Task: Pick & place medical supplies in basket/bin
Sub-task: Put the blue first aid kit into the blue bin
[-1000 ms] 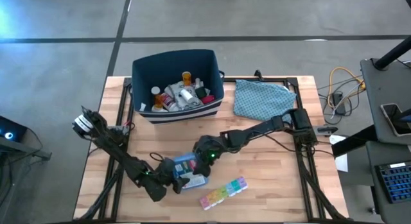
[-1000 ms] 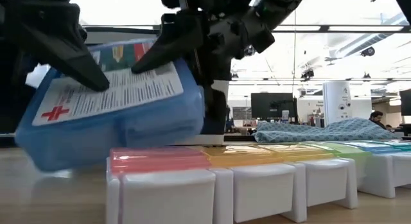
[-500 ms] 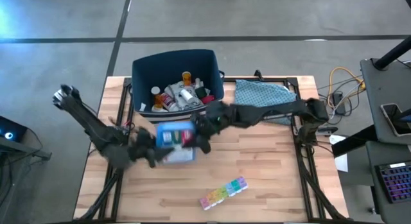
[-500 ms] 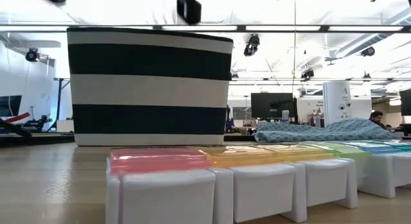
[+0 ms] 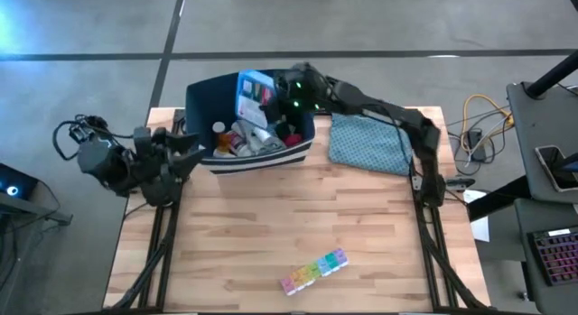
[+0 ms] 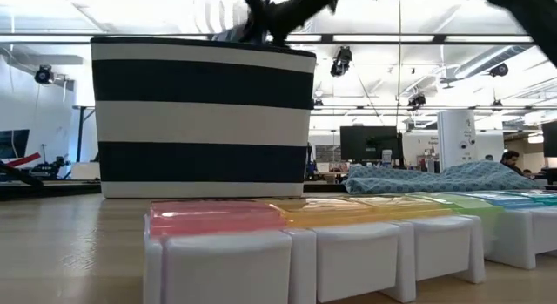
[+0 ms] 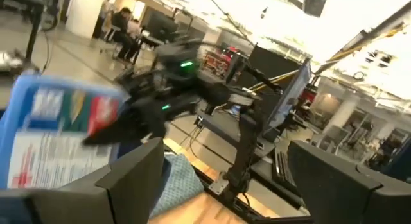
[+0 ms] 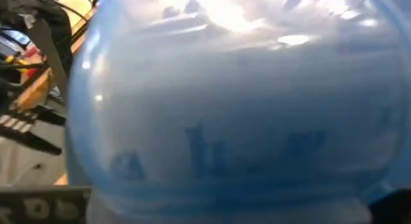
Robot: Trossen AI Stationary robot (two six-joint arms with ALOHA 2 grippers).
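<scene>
Right claw [image 5: 282,88] is over the navy bin [image 5: 298,139] at the far side of the bench [image 5: 361,234], clenched on the blue first-aid pouch [image 5: 254,94], which hangs above the bin's opening near its far rim, label side up. In the right wrist view the pouch fills nearly everything, so the grip looks tight, but how the fingers sit on it can't be made out. Left claw [image 5: 185,151] is parked at the bench's left edge just beside the bin's left wall, fingers spread and holding nothing; its wrist view looks past them at the pouch [image 7: 54,144]. Bin already holds pill bottles [image 5: 262,108] and other small supplies. Rainbow pill organizer [image 5: 313,270] lies near the front edge of the bench, well apart from the bin, still to be picked. Teal patterned cloth pouch [image 5: 370,142] lies right of the bin. Risks, as a judgement: the pouch is big and sits near the far rim, so an early release could catch the soft wall, tip it, or drop the pouch behind the bin. It may also land on the bottles and perch high.
</scene>
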